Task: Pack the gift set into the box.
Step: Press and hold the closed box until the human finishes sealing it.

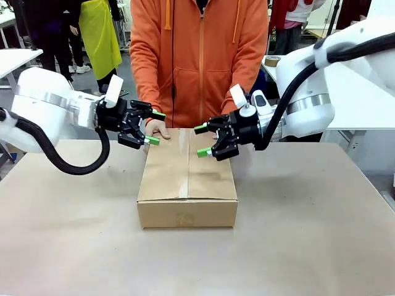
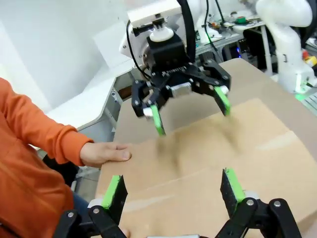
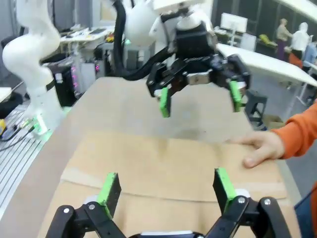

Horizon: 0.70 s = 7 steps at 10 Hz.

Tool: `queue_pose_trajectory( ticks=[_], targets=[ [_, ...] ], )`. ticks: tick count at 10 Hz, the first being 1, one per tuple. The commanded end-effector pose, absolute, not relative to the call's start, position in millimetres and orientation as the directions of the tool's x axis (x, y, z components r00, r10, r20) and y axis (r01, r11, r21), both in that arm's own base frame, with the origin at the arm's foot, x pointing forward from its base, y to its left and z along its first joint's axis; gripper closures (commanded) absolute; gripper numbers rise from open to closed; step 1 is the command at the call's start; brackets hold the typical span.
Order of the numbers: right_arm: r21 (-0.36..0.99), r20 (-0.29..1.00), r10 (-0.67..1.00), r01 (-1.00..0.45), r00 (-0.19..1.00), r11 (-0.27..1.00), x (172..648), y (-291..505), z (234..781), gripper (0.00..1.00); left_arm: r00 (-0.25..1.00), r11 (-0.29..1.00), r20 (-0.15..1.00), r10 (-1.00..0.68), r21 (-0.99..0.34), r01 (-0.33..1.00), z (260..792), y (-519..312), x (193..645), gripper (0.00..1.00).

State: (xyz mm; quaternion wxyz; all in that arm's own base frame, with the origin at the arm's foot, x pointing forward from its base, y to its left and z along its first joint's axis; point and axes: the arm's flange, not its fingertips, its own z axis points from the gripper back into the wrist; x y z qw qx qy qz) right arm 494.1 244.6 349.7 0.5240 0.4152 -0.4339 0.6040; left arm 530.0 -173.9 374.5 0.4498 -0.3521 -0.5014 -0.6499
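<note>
The box (image 1: 187, 179) sits mid-bench (image 1: 74, 234), its flaps lying flat with a tape strip (image 1: 187, 166) along the seam. Over its far half hang the left pincer (image 1: 155, 127) and right pincer (image 1: 201, 140), both wide and holding nothing, one either side of that seam. The step looks like flap work: bring each down on its own side, evenly, and stay off the person's hand (image 2: 106, 152) resting at the far edge.
</note>
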Motion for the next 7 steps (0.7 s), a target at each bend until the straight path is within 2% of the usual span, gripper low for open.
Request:
queue_pose_trajectory(
  ticks=[1, 4, 7],
  targets=[
    [-0.065, 0.942, 0.323, -0.993, -0.093, -0.095, 512.8, 246.3, 341.7, 0.0, -0.272, -0.065, 0.937, -0.217, 0.264, 0.962, 360.3, -187.8, 529.3, 0.0],
    [0.047, 0.925, 0.379, -0.991, -0.004, -0.125, 519.0, 242.4, 316.5, 0.0, -0.183, -0.125, 0.937, -0.299, 0.151, 0.981, 331.4, -203.8, 519.7, 0.0],
    [0.145, 0.877, 0.473, -0.985, 0.082, -0.098, 517.6, 225.4, 308.3, 0.0, -0.155, -0.119, 0.891, -0.428, 0.115, 0.986, 308.6, -204.0, 519.5, 0.0]
  ],
)
